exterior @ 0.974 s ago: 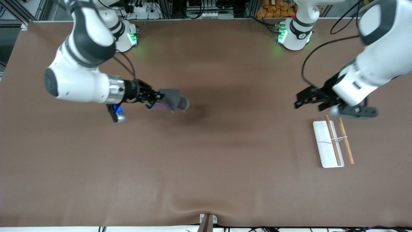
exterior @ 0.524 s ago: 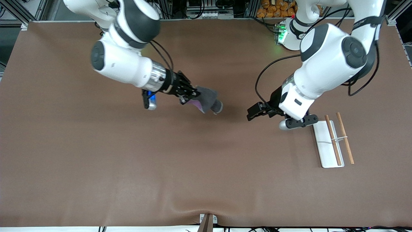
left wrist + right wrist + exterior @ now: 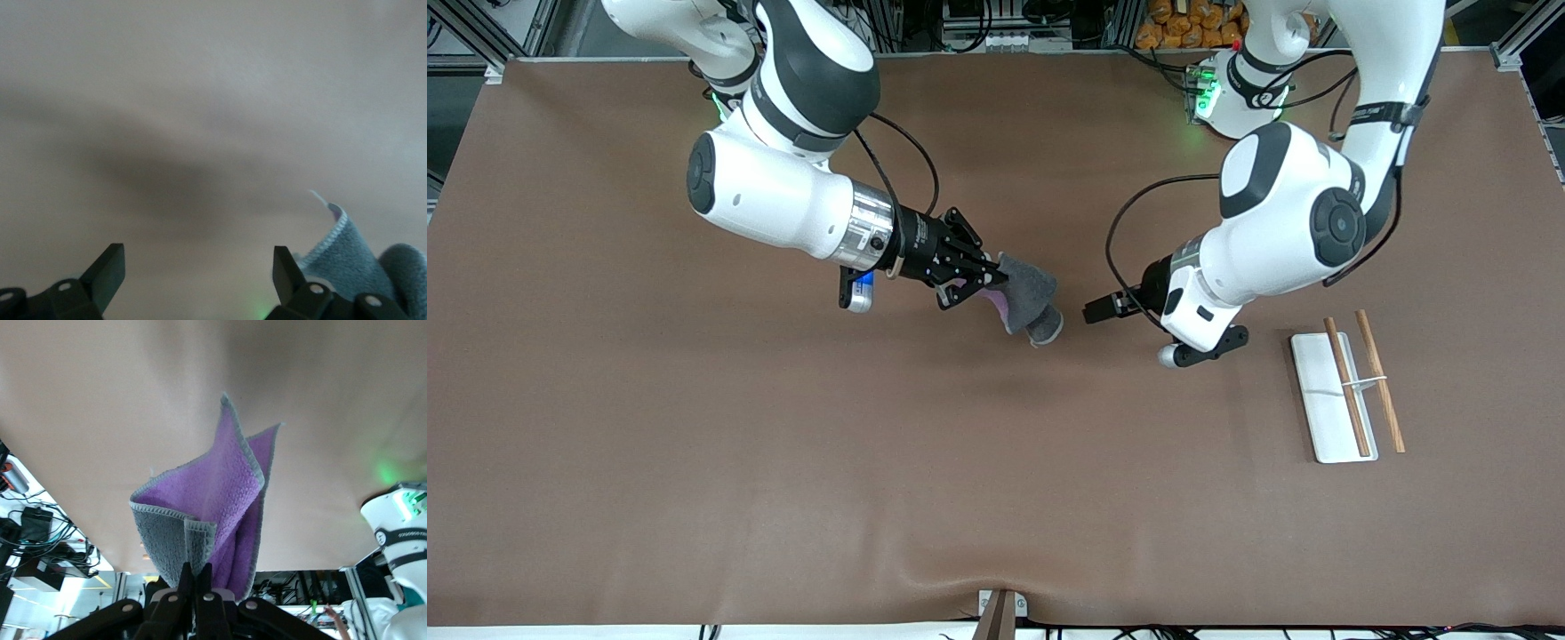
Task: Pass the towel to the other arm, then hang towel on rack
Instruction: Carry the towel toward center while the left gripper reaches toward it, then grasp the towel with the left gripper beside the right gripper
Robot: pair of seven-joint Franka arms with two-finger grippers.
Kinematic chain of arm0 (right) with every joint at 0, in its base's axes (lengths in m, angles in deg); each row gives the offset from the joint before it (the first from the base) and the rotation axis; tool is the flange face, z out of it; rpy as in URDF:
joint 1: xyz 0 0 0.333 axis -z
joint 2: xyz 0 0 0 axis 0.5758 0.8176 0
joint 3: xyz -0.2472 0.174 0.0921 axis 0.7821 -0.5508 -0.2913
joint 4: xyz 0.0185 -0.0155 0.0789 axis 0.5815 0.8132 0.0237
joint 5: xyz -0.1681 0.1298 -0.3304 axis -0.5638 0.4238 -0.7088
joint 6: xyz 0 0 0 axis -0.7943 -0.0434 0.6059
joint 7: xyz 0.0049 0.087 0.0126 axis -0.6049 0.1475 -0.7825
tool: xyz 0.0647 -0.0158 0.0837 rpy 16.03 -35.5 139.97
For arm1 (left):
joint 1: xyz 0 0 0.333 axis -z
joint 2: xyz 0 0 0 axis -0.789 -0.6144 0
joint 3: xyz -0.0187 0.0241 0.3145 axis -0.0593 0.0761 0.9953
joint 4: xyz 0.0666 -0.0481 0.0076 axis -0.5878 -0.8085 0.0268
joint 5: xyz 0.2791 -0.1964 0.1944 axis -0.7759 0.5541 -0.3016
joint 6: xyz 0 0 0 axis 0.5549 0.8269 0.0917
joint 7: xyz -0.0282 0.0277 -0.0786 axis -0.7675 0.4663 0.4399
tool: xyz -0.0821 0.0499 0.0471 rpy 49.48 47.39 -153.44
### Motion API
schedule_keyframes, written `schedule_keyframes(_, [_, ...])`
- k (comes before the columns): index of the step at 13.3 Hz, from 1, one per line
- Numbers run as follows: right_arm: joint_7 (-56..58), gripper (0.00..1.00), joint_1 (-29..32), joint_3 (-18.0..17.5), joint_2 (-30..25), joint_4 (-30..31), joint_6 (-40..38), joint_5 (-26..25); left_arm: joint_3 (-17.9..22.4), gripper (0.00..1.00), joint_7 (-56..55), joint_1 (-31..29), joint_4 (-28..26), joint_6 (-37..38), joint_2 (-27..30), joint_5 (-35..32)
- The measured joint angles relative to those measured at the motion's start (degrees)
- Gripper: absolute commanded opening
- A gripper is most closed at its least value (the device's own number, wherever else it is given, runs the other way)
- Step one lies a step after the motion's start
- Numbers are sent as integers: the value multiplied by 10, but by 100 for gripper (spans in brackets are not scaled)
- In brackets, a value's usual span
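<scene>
My right gripper [image 3: 985, 277] is shut on the towel [image 3: 1028, 300], which hangs dark grey and purple from it in the air over the middle of the table. In the right wrist view the towel [image 3: 213, 513] is pinched between the fingertips [image 3: 197, 577]. My left gripper [image 3: 1096, 310] is open and empty, its tips a short way from the towel's free end. In the left wrist view the open gripper [image 3: 199, 270] frames bare table, with the towel's grey edge [image 3: 347, 250] beside one finger. The rack [image 3: 1329, 397], a white plate with two brown rods, lies toward the left arm's end.
The table is covered with a brown mat [image 3: 783, 444]. A small bracket [image 3: 1000, 613] sits at the table edge nearest the front camera. Cables and equipment line the edge by the arm bases.
Both arms have swung toward the middle of the table. The right gripper has carried the towel toward the left gripper, and the gap between them has closed to a short distance.
</scene>
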Motion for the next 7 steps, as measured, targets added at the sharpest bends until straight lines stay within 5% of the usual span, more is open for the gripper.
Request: schedule_keyframes(7, [-17,0,-1,-1,7,-14,2,1,4,88,0,-20,32,-6,-21,132])
